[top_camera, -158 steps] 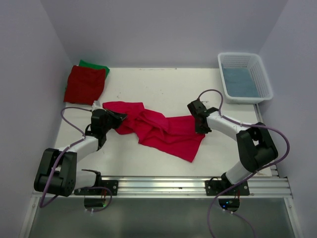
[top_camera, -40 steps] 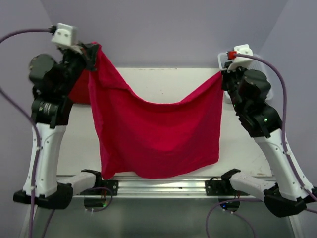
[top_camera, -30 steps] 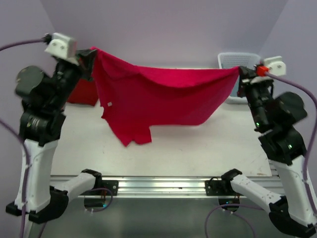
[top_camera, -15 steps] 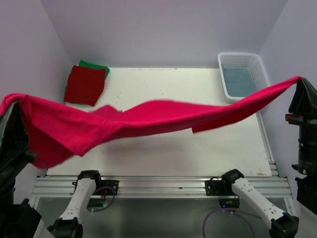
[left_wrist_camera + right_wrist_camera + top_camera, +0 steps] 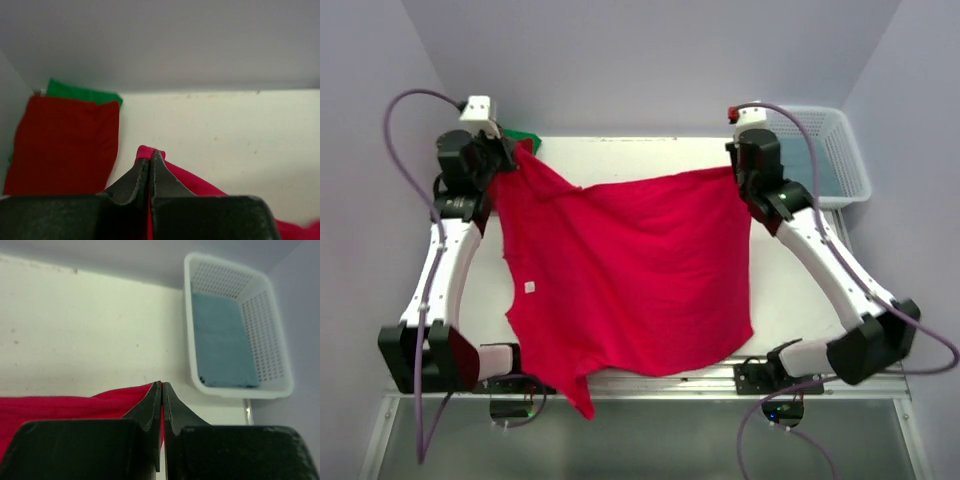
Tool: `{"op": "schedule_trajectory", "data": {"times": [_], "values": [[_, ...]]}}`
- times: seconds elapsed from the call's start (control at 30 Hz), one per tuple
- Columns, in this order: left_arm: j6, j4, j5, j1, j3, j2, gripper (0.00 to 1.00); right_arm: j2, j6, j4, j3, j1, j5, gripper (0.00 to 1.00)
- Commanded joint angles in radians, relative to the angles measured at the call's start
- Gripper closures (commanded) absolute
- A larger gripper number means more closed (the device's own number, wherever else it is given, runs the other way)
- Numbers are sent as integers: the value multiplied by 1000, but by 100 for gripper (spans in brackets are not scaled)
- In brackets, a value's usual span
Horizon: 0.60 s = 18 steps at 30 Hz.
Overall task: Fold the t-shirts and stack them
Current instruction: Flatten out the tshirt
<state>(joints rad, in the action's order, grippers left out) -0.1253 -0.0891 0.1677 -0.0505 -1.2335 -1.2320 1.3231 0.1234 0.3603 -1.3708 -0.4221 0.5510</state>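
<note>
A bright crimson-pink t-shirt point(image 5: 630, 270) hangs opened out between two robot arms above a white table point(image 5: 640, 160). The left gripper point(image 5: 508, 152) pinches one upper corner at the far left. The right gripper point(image 5: 735, 172) pinches the other at the far right. Both wrist views show each pair of jaws pressed fully together on a fold of the cloth. The shirt drapes from the far side towards the near edge, its lowest corner hanging past the table's near rail.

In the far left corner a darker red t-shirt point(image 5: 65, 145) lies folded on top of a folded green t-shirt point(image 5: 82, 92). A white latticed basket point(image 5: 262, 330) at the far right holds a blue cloth point(image 5: 222, 340).

Two shirts appear folded and stacked. The third is only spread and has yet to be laid flat, folded and added to the pile.
</note>
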Motion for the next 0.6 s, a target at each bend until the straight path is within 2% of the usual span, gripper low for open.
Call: {"op": "schedule_trajectory", "data": {"times": [0.0,0.13,0.17,0.23,0.37,0.57], "values": [[21,192,-79,-17,102,-73,100,103,-77,-53,19,37,46,100],[-14,261,-70,-31,128,-324,100,302,-106,-127,6,92,36,100],[-23,252,-60,-32,109,-366,100,396,-114,-148,-25,101,38,100],[-45,255,-54,-35,60,-472,100,480,-117,-164,-62,121,52,100],[-66,278,-54,-35,3,-570,100,600,-146,-265,-108,135,81,100],[-80,273,-30,-34,-96,-667,100,706,-131,-282,-218,157,105,100]]}}
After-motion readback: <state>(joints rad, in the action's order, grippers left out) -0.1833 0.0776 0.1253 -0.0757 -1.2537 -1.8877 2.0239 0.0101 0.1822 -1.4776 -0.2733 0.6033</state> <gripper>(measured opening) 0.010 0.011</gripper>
